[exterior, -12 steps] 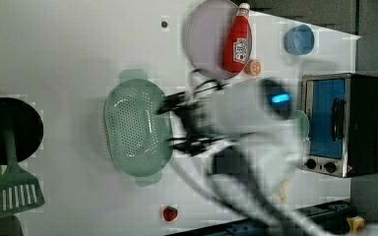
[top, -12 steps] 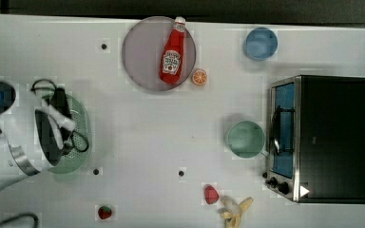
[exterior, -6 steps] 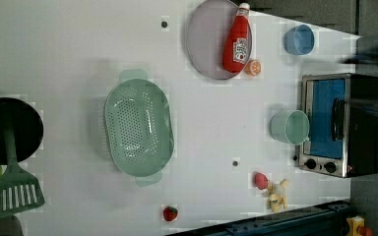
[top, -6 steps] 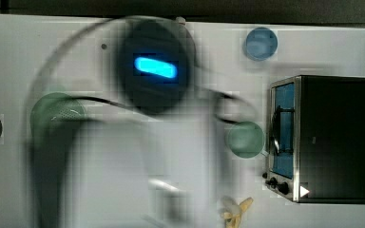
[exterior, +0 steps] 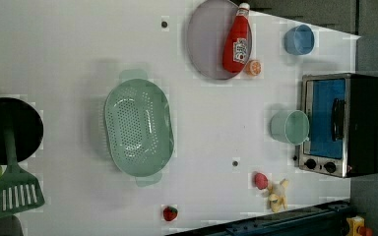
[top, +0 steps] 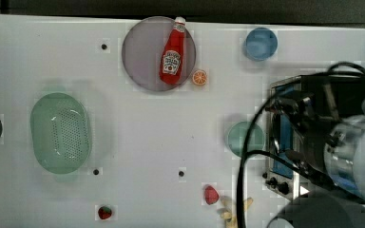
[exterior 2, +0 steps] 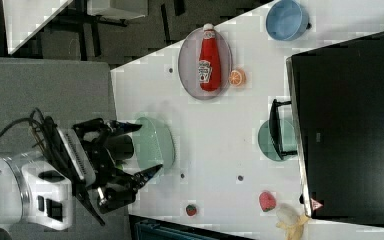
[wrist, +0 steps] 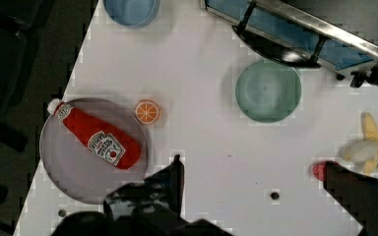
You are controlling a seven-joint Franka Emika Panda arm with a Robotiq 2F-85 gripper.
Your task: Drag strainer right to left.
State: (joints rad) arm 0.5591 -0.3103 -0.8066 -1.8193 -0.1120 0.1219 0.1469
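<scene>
The strainer (top: pixel 61 133) is a pale mint-green oval colander with a holed base, lying flat at the top view's left. It also lies in the left view's middle (exterior: pixel 138 127). In the right view my gripper (exterior 2: pixel 149 148) stands open, its two dark fingers spread wide in front of the strainer (exterior 2: pixel 164 141) and nothing between them. In the wrist view the gripper (wrist: pixel 253 172) is open above bare table, between the plate and the toy fruit. In the top view the arm (top: pixel 347 152) hangs over the toaster oven at the top view's right, far from the strainer.
A grey-lilac plate (top: pixel 142 61) carries a ketchup bottle (top: pixel 172 53), with an orange slice (top: pixel 199 77) beside it. A blue bowl (top: pixel 261 43), a teal bowl (top: pixel 240 138) and a toaster oven (exterior: pixel 342 125) stand toward the top view's right. A strawberry (top: pixel 105 212), banana (exterior: pixel 277 194) and black pan (exterior: pixel 10 130) lie near edges.
The arm left the strainer at the top view's left, swept across the table in a blur, and now hangs at the top view's right. The strainer stays where it was.
</scene>
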